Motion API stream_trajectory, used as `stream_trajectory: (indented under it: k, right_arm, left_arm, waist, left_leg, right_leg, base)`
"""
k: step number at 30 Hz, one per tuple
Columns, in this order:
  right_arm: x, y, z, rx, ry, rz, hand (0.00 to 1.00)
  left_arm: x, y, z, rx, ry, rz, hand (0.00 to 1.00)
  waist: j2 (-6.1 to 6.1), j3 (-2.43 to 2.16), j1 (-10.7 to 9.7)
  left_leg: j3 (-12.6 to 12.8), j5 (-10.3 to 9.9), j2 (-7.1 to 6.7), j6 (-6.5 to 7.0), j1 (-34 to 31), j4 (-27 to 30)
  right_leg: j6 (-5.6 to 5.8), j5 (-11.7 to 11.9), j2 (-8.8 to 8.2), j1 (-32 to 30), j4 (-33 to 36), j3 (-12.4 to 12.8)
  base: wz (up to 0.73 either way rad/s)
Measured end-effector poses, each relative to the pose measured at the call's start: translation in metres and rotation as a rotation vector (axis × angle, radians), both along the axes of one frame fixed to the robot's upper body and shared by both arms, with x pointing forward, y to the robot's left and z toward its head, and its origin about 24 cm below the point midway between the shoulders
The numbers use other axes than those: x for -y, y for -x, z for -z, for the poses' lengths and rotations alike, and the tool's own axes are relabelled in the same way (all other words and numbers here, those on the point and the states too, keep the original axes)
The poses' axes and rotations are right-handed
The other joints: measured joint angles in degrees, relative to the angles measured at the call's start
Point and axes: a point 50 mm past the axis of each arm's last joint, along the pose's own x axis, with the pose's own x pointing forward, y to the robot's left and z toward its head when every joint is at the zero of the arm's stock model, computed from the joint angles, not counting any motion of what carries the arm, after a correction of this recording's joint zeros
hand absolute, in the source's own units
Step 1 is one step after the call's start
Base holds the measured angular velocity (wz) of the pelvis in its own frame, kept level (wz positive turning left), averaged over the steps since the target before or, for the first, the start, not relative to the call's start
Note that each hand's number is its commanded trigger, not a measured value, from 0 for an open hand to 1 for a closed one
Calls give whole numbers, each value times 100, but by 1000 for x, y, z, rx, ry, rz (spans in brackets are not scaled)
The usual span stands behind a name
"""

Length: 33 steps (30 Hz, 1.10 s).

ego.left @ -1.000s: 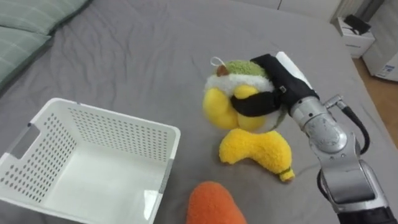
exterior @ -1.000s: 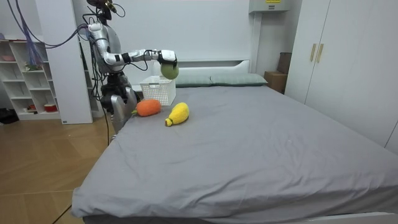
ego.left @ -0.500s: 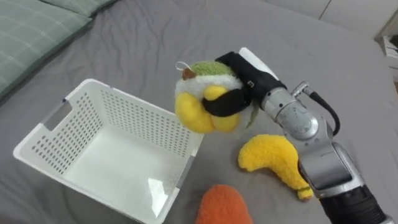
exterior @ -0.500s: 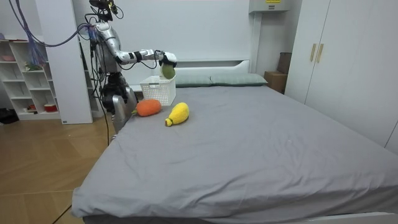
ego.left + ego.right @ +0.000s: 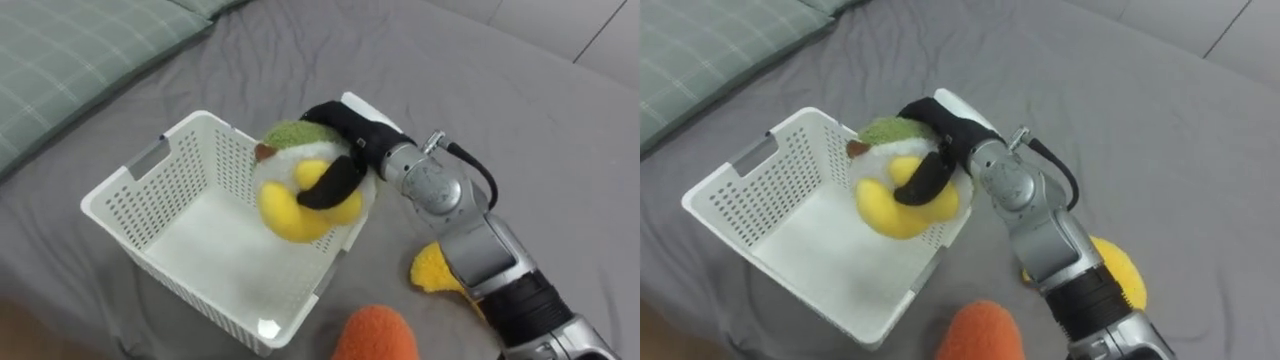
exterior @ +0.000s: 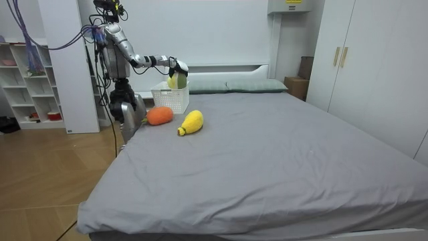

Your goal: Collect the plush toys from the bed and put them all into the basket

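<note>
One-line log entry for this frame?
phase: carry to basket | right hand: opening on green-yellow plush, above white basket | orange toy, yellow toy: lying on bed

Soft, even indoor light spreads over the grey bed (image 5: pixel 520 110), its source out of view, and shadows are faint and soft-edged. The white basket (image 5: pixel 185 185) is the brightest thing, with a small glint on its glossy bottom near the lower corner and a thin shade along its foot on the sheet. The black right hand (image 5: pixel 348 138) reads dark against the vivid plush toy (image 5: pixel 295 195) it holds. The metal arm (image 5: pixel 435 188) behind it carries pale highlights. In the room view the white wall (image 6: pixel 214 30) glows, the wooden floor (image 6: pixel 40 174) has a dull sheen, and the bed's underside lies in shadow.
</note>
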Motion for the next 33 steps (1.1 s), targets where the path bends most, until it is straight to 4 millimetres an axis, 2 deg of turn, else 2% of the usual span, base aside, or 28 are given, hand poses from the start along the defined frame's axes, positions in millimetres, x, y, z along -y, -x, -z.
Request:
stream_trajectory:
  k: [7,19,25,29,33]
  right_arm:
    - [-2,1,2,-6,13,-11,0]
    - [-4,1,2,-9,-14,-16,0]
    - [-5,1,-2,9,-32,-28,0]
    - [-7,3,-11,46,-61,-50,0]
    - [-2,2,-10,-20,-168,-48,0]
  left_arm:
    - [-2,-5,-2,11,3,8,0]
    - [-1,-10,-3,23,1,13,0]
    - [-1,-10,-2,24,2,12,0]
    - [0,-10,-2,27,8,14,0]
    - [1,-12,-2,35,15,18,0]
  waist:
    - [-63,37,32]
    - [-67,34,-28]
    - [-33,55,-198]
    - [1,51,-364]
    - [11,54,-360]
  left_leg:
    - [6,-1,0,0,2,0]
    - [28,0,2,0,11,5]
    - [44,3,3,6,8,0]
    - [51,3,5,6,56,-15]
    - [71,3,8,6,99,-15]
  right_leg:
    - [0,0,-2,0,1,26]
    - [0,0,-4,8,4,8]
    - [0,0,-12,32,5,-5]
    - [1,0,-7,76,0,24]
    - [0,1,-2,95,0,36]
  base:
    - [0]
    - [0]
    - [0]
    - [0]
    - [-3]
